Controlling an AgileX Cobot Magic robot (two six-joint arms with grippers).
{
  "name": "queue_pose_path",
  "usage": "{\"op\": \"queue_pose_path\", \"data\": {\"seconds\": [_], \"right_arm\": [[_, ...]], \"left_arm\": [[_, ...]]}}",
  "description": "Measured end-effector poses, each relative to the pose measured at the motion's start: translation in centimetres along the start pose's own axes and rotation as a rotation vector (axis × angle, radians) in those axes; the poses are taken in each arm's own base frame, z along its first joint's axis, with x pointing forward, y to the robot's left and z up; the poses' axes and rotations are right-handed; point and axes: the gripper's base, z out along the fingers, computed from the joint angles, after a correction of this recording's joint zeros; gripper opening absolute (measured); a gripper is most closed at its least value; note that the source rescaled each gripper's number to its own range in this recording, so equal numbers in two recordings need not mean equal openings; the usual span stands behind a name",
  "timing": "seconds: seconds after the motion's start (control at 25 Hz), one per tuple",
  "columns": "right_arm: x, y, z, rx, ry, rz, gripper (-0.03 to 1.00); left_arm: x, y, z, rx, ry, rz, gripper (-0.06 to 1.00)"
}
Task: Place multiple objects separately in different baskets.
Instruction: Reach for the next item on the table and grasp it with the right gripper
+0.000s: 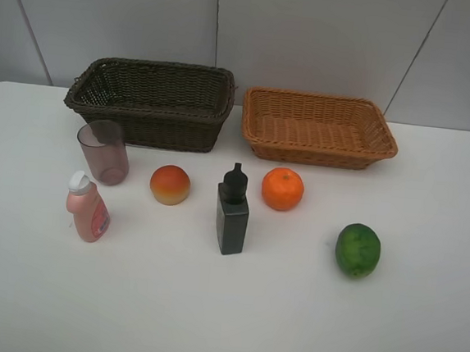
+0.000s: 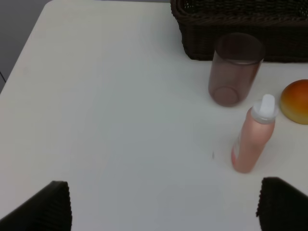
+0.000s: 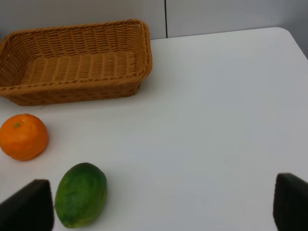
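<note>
A white table (image 1: 222,323) fills the scene, backed by a pale panelled wall (image 1: 313,35). At the table's far edge stand the two baskets side by side and close together: the dark brown basket (image 1: 157,128), the deeper one, on the left, and the light orange-tan basket (image 1: 311,154), shallower, on the right. All six items sit on the table in front of them, outside both. The translucent purplish cup (image 1: 104,152) stands upright just before the dark basket's front left corner, between that basket and the pink bottle (image 1: 89,213), which stands with its white cap tilted slightly left. The black rectangular bottle (image 1: 231,217) is upright near the middle, a little forward of the two fruits flanking it. The green fruit (image 1: 358,250) lies well apart at the right, nearest the front. The orange (image 1: 282,188) rests just in front of the tan basket, on the line between it and the black bottle. The red-yellow peach-like fruit (image 1: 170,184) sits right of the cup, before the dark basket. The left gripper (image 2: 163,207) hangs with its jaws spread wide, holding nothing, the pink bottle ahead of it and the cup beyond. The right gripper (image 3: 159,204) is likewise spread wide and unladen, the green fruit beside one fingertip (image 3: 26,204).
</note>
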Motion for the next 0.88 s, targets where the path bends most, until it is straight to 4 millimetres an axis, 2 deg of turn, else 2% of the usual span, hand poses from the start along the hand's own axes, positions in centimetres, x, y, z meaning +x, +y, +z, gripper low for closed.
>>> {"op": "queue_pose_path", "data": {"seconds": [0.88], "right_arm": [[0.00, 0.00, 0.00, 0.000, 0.000, 0.000, 1.00]], "left_arm": [[0.00, 0.00, 0.00, 0.000, 0.000, 0.000, 1.00]]}}
